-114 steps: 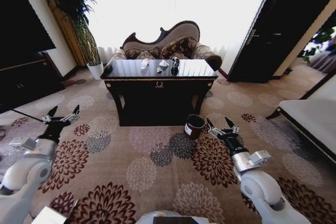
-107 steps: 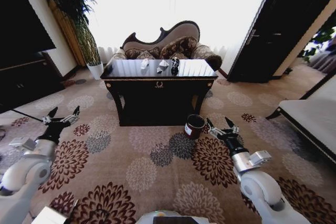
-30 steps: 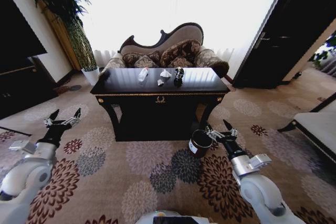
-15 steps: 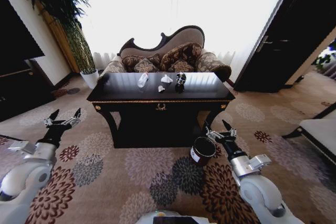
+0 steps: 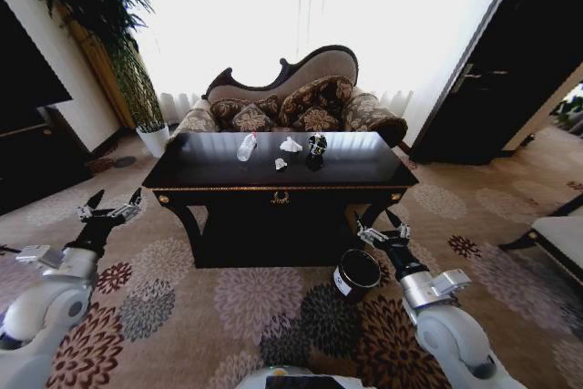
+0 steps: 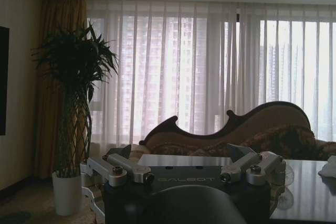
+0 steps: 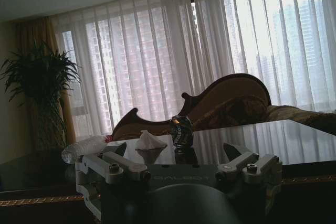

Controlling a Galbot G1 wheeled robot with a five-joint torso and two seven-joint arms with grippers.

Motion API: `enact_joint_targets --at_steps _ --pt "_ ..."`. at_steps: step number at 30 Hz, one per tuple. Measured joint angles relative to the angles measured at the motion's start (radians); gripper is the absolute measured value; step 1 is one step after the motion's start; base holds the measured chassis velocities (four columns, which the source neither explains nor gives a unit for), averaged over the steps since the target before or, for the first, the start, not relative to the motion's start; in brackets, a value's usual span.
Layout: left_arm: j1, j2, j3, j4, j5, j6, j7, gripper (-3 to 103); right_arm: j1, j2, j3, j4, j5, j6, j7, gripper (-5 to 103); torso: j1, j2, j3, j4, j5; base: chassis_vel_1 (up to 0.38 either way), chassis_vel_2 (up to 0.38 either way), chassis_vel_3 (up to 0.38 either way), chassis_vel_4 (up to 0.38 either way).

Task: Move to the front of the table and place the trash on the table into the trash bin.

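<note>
The table (image 5: 280, 175) now looms larger and nearer in the head view than a few seconds ago; since the whole scene has shifted, the robot has driven up, and I judge the approach nearly complete, with no trash lifted yet. From the table's centre, a clear plastic bottle (image 5: 247, 147) lies toward ten o'clock, a white crumpled tissue (image 5: 291, 145) at twelve, a dark can (image 5: 316, 146) toward one, and a small paper scrap (image 5: 281, 164) just in front. The trash bin (image 5: 356, 272) stands on the carpet at five o'clock from the table. The left gripper (image 5: 110, 211) hovers above table height at eight o'clock, jaws wide; the right gripper (image 5: 381, 233) hangs above table height too, jaws likewise wide, both empty.
</note>
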Motion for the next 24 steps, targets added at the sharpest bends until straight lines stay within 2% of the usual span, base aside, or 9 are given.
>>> enact_joint_targets --at_steps 24 --pt "-0.02 0.006 0.032 0.001 0.005 0.011 -0.001 100 -0.002 0.017 -0.004 -0.006 -0.033 0.009 0.006 100 0.001 0.0 0.0 0.0 -0.0001 -0.143 0.132 0.145 -0.138"
